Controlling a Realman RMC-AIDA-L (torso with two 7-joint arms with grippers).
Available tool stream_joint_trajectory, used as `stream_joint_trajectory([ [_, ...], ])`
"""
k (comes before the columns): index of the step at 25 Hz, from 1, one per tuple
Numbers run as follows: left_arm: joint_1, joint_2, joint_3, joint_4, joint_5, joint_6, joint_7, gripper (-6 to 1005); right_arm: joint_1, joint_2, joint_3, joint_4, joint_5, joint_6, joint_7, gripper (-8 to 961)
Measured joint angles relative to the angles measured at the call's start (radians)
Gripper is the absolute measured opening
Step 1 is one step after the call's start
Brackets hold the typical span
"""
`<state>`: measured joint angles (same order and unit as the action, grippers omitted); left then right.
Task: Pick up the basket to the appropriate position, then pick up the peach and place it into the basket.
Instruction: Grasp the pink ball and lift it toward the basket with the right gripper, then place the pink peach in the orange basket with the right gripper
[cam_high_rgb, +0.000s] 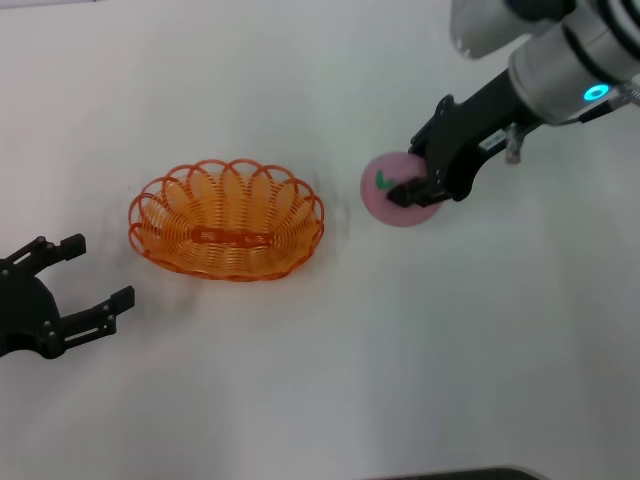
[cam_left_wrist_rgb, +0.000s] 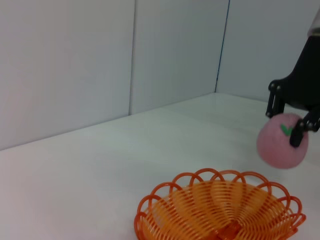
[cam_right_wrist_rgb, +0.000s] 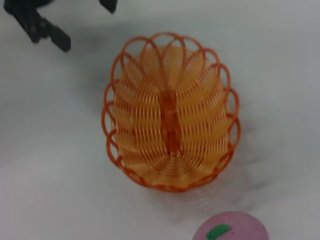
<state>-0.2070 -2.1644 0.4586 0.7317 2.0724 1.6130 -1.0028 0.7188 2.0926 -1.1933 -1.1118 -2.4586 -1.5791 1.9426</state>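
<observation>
Peach (cam_high_rgb: 398, 193) sits clamped in right gripper (cam_high_rgb: 418, 187) beside empty basket (cam_high_rgb: 227, 222); carry it level over the rim before releasing; left gripper (cam_high_rgb: 78, 280) idles, fingers wide.

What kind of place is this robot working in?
Probably a lab or test bench: a bare white table, plain grey wall panels behind it, and only props set out, a basket and a peach in the right gripper.
</observation>
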Motion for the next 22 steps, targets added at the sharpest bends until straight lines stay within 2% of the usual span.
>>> stream_joint_trajectory([
  [4, 0.000, 0.000, 0.000, 0.000, 0.000, 0.001, 0.000, 900, -0.011, -0.001, 0.037, -0.047, 0.037, -0.042, 0.000, 320],
  [9, 0.001, 0.000, 0.000, 0.010, 0.000, 0.003, -0.006, 899, -0.010, 0.000, 0.032, -0.056, 0.076, -0.037, -0.001, 315],
  [22, -0.002, 0.000, 0.002, 0.012, 0.000, 0.004, -0.014, 900, 0.010, 0.008, -0.156, -0.012, 0.185, 0.133, 0.003, 315],
])
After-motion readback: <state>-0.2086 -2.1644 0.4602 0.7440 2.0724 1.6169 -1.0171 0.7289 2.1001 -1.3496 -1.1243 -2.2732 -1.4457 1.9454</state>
